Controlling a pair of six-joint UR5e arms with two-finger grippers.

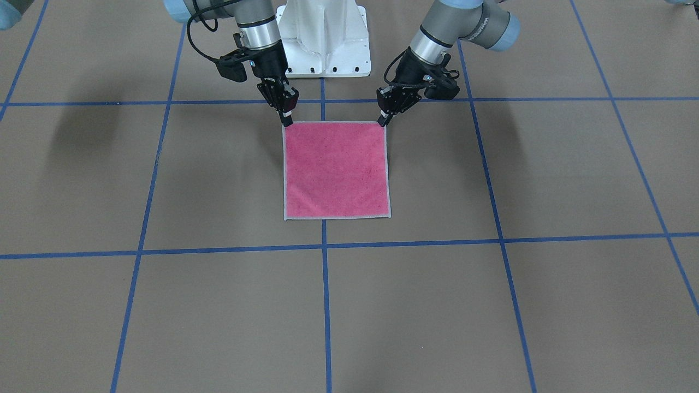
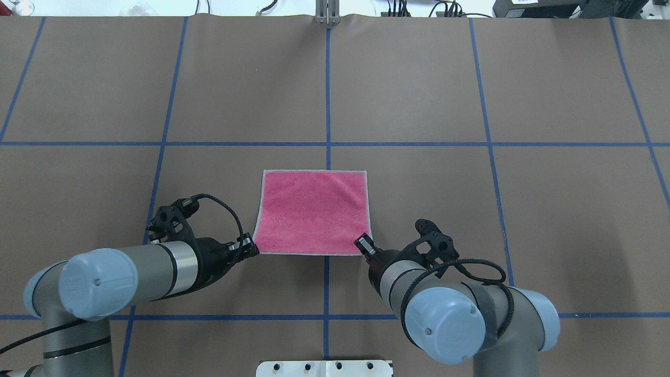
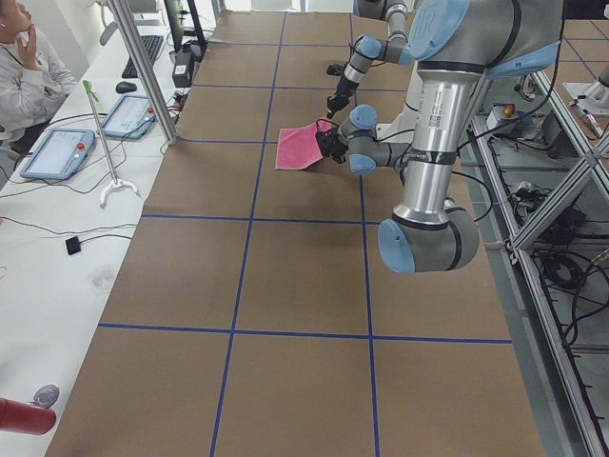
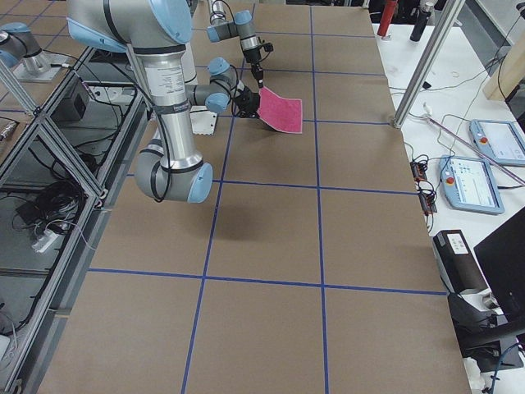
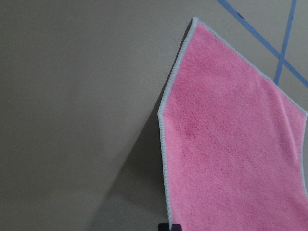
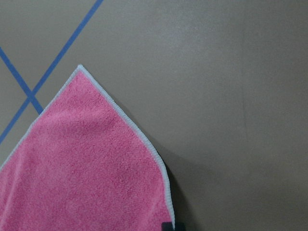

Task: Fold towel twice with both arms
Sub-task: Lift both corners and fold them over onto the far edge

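On my overhead feed the towel (image 2: 313,212) lies spread out pink face up near the middle of the worktop (image 2: 419,78). It straddles the blue tape line (image 2: 327,94) that runs away from the robot, and more of it sits on the robot's left of that line. Its pale stitched edging shows all round, and I see no fold in it.

The two corners nearest the robot are each taken by a pincer. The left pincer (image 2: 252,247) is clenched on the near left corner and the right pincer (image 2: 364,244) is clenched on the near right corner. Both wrist cameras show the edge running down to the fingertip and rising a little off the worktop, with a dark shadow under it. The far edge lies flat.

From the front camera I see both arms slanting down and inward from either side of the white base (image 1: 325,38), with their tips at the towel's corners. In the left side view an operator (image 3: 24,67) sits at the bench beyond the worktop.
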